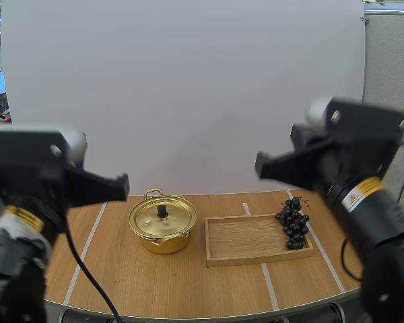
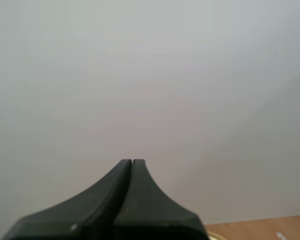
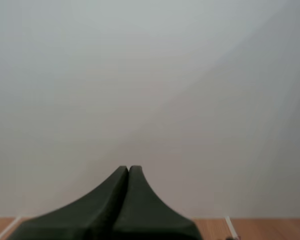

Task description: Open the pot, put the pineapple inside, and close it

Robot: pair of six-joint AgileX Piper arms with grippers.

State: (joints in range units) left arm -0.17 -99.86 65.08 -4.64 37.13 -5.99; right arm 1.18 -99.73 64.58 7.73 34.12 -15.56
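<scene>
The left tool and right tool are pinching tight on nothing. The pot is wearing its lid.

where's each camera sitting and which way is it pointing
High view: behind and above the arm bases, looking forward and down at the table, the pot, wooden tray and grapes; left gripper and right gripper at the sides.
Left wrist view: on the left arm, facing the white backdrop over its shut fingers.
Right wrist view: likewise on the right arm.
Both wrist views share the backdrop and a strip of table.
</scene>
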